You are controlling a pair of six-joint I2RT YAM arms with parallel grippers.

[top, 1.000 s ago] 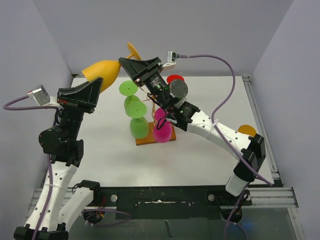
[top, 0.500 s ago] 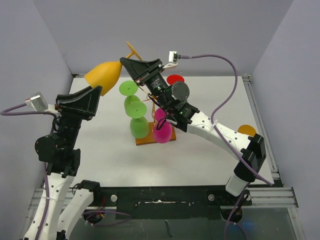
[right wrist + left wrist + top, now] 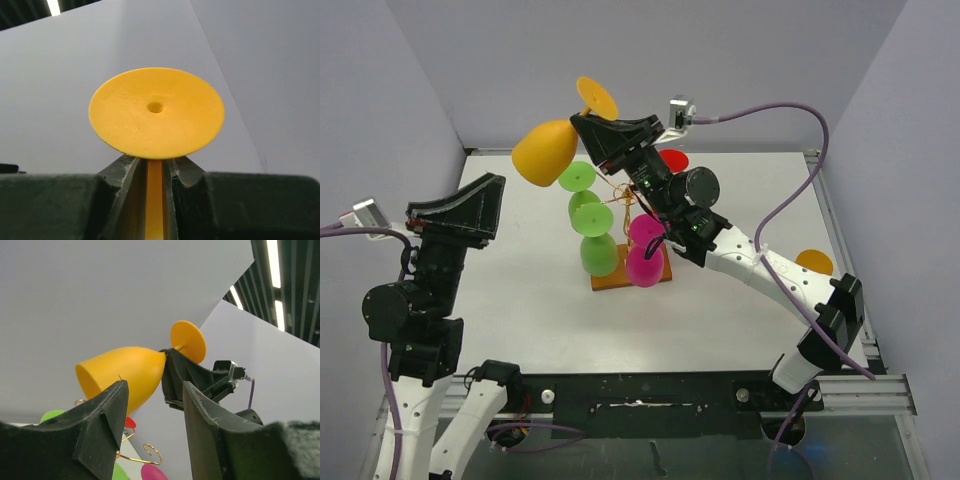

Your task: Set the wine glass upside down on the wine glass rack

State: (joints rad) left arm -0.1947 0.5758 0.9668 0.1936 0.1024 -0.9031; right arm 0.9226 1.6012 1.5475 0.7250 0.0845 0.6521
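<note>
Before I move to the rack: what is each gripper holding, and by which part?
Right gripper clamps the yellow wine glass by its stem. Left gripper is open, holding nothing.

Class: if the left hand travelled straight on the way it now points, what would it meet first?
Probably the bowl of the yellow wine glass, held by its stem in the right hand; depth is unclear.

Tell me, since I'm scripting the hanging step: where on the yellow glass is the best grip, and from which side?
Grip the glass by its thin stem, from the side and across its axis, as the right gripper does. The bowl can also be pinched by its wall at the rim; the flat foot beyond the fingers should stop slipping.
</note>
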